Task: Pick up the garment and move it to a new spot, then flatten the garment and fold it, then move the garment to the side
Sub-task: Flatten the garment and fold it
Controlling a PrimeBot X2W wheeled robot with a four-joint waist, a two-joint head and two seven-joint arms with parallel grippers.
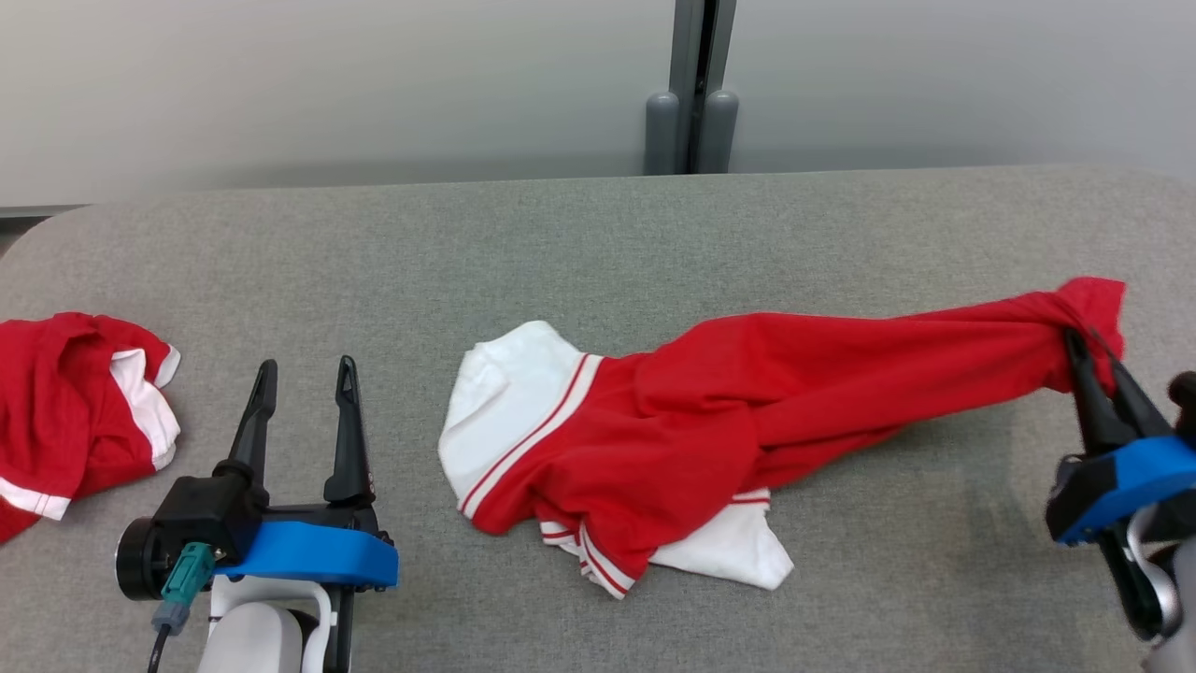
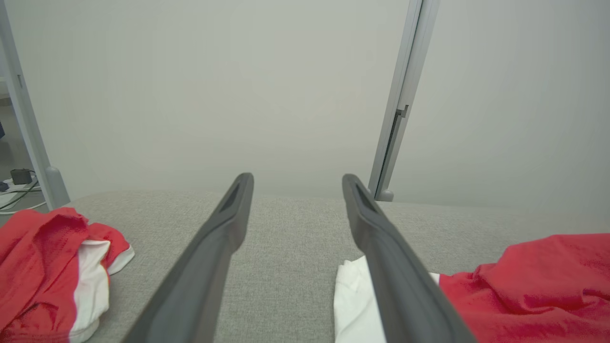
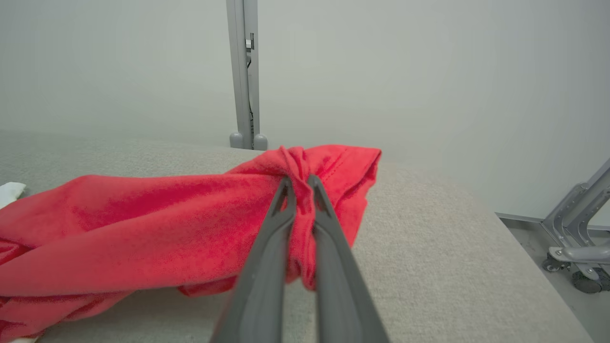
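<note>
A red garment [image 1: 747, 411] with white, red-striped trim lies crumpled in the middle of the grey table [image 1: 598, 243]. One red end is drawn out to the right and lifted off the surface. My right gripper [image 1: 1084, 350] is shut on that end; in the right wrist view its fingertips [image 3: 286, 188] pinch a bunched fold of the garment [image 3: 167, 224]. My left gripper [image 1: 304, 379] rests open at the lower left, well clear of the cloth. In the left wrist view its fingers [image 2: 228, 224] are spread wide, with the garment's white and red edge [image 2: 524, 286] at the lower right.
A second red and white garment [image 1: 75, 421] lies bunched at the table's left edge, seen as a heap [image 2: 47, 267] in the left wrist view. A grey post [image 1: 693, 89] stands behind the table against the pale wall. A wheeled metal frame [image 3: 576, 238] stands on the floor off the right end.
</note>
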